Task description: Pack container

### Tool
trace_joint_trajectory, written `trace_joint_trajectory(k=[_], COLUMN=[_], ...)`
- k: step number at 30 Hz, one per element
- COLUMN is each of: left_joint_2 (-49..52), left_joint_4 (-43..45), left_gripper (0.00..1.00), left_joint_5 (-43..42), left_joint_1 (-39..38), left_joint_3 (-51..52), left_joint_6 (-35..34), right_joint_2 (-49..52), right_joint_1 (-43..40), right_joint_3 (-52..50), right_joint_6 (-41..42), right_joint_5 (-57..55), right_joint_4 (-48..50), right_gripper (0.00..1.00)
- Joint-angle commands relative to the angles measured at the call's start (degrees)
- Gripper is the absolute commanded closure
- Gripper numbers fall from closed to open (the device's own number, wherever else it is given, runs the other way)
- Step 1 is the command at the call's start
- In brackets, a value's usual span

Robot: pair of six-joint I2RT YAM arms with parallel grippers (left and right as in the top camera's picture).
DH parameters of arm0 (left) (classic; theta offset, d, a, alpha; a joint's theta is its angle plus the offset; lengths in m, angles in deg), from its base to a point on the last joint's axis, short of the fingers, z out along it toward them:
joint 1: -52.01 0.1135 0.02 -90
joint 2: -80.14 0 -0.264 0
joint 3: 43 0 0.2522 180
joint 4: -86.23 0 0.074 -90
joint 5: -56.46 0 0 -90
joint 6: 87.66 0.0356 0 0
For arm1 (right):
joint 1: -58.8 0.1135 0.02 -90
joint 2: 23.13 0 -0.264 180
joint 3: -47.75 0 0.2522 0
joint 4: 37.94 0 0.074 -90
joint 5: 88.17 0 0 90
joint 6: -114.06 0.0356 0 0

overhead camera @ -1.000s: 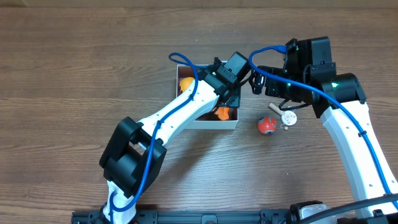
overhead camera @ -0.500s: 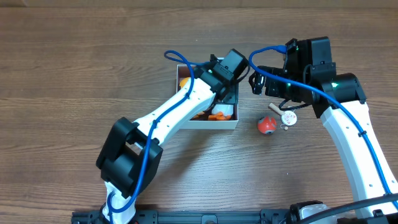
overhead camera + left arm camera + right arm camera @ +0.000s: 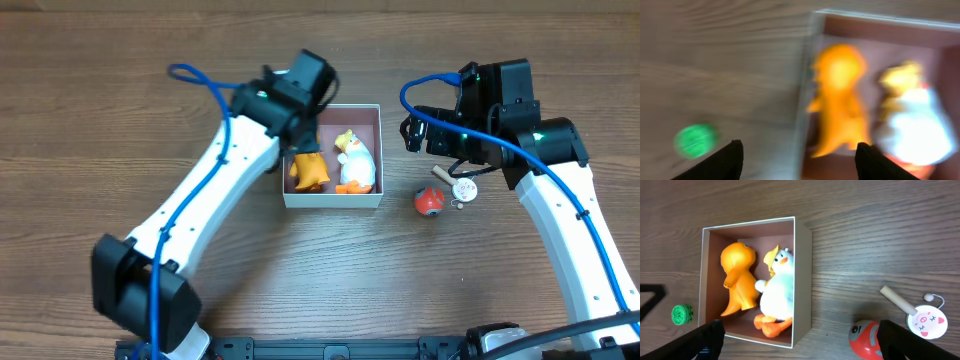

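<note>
The container [image 3: 332, 200] is a white-walled box with a maroon inside, at the table's middle. An orange dinosaur toy [image 3: 308, 172] and a white duck toy [image 3: 356, 160] lie in it side by side. My left gripper [image 3: 302, 140] is open and empty above the box's left wall. Its blurred wrist view shows the dinosaur [image 3: 840, 100], the duck [image 3: 912, 120] and the wall [image 3: 807, 100] between the open fingers [image 3: 800, 160]. My right gripper [image 3: 412, 132] is open and empty, right of the box. Its wrist view shows the container [image 3: 802, 280], the dinosaur [image 3: 740, 277] and the duck [image 3: 777, 287] above the fingers [image 3: 802, 342].
A red ball-shaped toy [image 3: 429, 201] and a pig-face rattle drum with a wooden handle [image 3: 462, 187] lie right of the container; both show in the right wrist view [image 3: 867, 337] [image 3: 925, 320]. A small green disc [image 3: 681, 314] lies left of the box.
My left arm has swung left and back from over the container's right side, uncovering the dinosaur and the duck inside it. The right arm has not moved.
</note>
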Motion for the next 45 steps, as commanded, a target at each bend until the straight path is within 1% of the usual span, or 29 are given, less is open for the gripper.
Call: trace_joint_trajectory(k=[1,3,6,14,17,20,26,31,32,34,36,37,38,39,42,45], left_joint_2=[-1.14,-1.14,-1.14,-1.14,-1.14,-1.73,-5.66,-14.21,-17.84,-21.35,-25.07,-25.46,-25.68,-25.62,-24.13,-21.77], left_joint_4=[-5.81,-8.44,-9.77,-9.88,-9.77,-9.90,-10.56,-9.22,-7.74,-5.11,-0.70,0.44,1.92,3.48,8.35,11.08], left_gripper=[0.28,0.28,0.26,0.22,0.23,0.24,0.24,0.25,0.24,0.24,0.24,0.23,0.18,0.16,0.16,0.15], left_joint_5=[6.03,5.79,4.70,1.77,-0.39,-1.11,-6.64,-6.64,-7.19,-8.13,-7.58,-7.43,-7.45,-7.48,-6.38,-4.20], left_joint_1=[3.45,5.07,7.15,10.67,11.98,13.51,15.52,15.52,15.52,15.54,15.65,15.69,15.69,15.76,16.28,17.57], left_joint_3=[-0.11,-0.07,-0.04,0.00,0.02,0.02,1.33,8.87,13.33,18.49,26.29,27.98,30.03,31.85,36.30,37.86], left_joint_6=[-1.22,-2.19,-1.97,3.96,7.04,7.67,10.08,7.10,5.86,5.33,3.43,3.04,2.38,1.99,0.83,0.46], right_joint_2=[-0.04,-0.04,-0.04,-0.04,-0.04,-0.04,-0.04,-0.04,-0.04,-0.04,-0.04,-0.04,-0.04,-0.04,-0.04,-0.04], right_joint_1=[0.33,0.33,0.33,0.33,0.33,0.33,0.33,0.33,0.33,0.33,0.33,0.33,0.33,0.33,0.33,0.33], right_joint_3=[1.46,1.46,1.46,1.46,1.46,1.46,1.46,1.46,1.46,1.46,1.46,1.46,1.46,1.46,1.46,1.46], right_joint_6=[0.09,0.09,0.07,0.09,0.09,0.09,0.09,0.09,0.09,0.09,0.09,0.09,0.09,0.09,0.09,0.09], right_joint_5=[0.24,0.24,0.24,0.24,0.24,0.24,0.24,0.24,0.24,0.24,0.24,0.24,0.24,0.24,0.24,0.24], right_joint_4=[0.26,0.28,0.26,0.28,0.26,0.28,0.28,0.26,0.28,0.28,0.26,0.28,0.26,0.28,0.28,0.28], right_gripper=[0.00,0.00,0.00,0.00,0.00,0.00,0.00,0.00,0.00,0.00,0.00,0.00,0.00,0.00,0.00,0.00])
